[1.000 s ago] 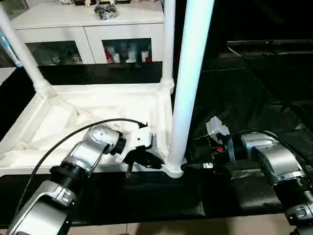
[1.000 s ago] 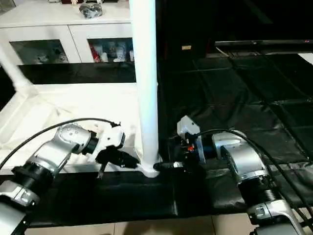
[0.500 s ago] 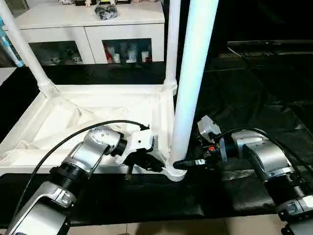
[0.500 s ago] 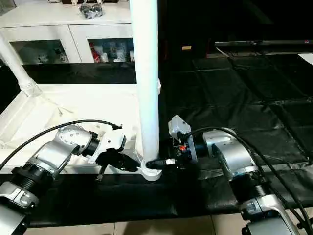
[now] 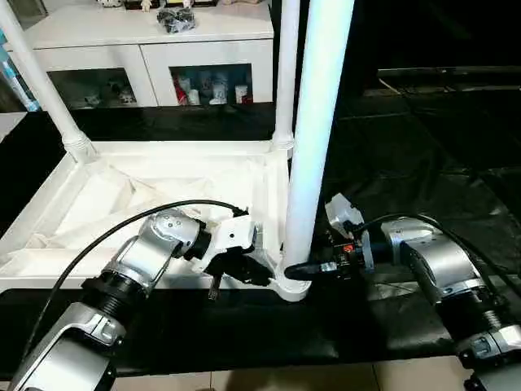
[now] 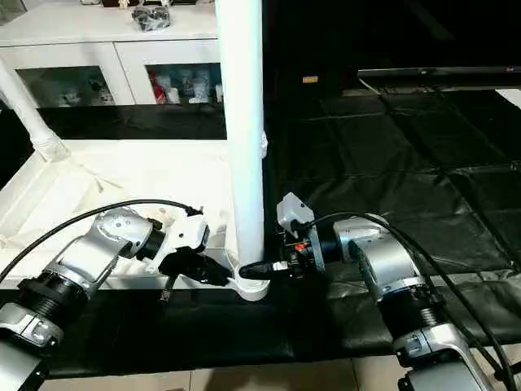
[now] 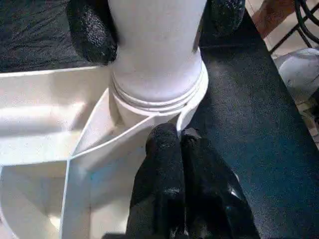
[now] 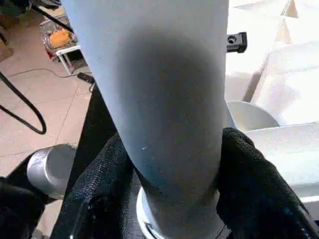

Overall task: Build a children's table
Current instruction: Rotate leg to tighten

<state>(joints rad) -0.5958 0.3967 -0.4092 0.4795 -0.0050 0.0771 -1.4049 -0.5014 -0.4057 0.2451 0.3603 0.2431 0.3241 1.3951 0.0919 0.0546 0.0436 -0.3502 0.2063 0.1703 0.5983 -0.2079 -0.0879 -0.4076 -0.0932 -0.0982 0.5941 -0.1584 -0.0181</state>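
Note:
The children's table lies upside down, its white ribbed top (image 5: 106,204) on a black mat. Three white legs stand in corner sockets: a near right one (image 5: 313,147), a far right one (image 5: 285,73) and a far left one (image 5: 41,81). My right gripper (image 5: 305,269) comes in from the right and is shut on the base of the near right leg, just above its socket (image 5: 289,287). One finger (image 8: 102,199) and the other (image 8: 249,179) press on opposite sides of the tube. My left gripper (image 7: 178,137) is shut, its tips resting on the top's rim beside that socket.
A white cabinet (image 5: 146,41) with glass doors stands behind the table top. Black mat (image 5: 423,147) covers the ground to the right. A strip of light floor (image 5: 244,379) runs along the near edge. A black cable (image 5: 122,224) loops over my left forearm.
My right gripper has slid left to the near right leg and closed around its base. The left gripper has stayed on the rim.

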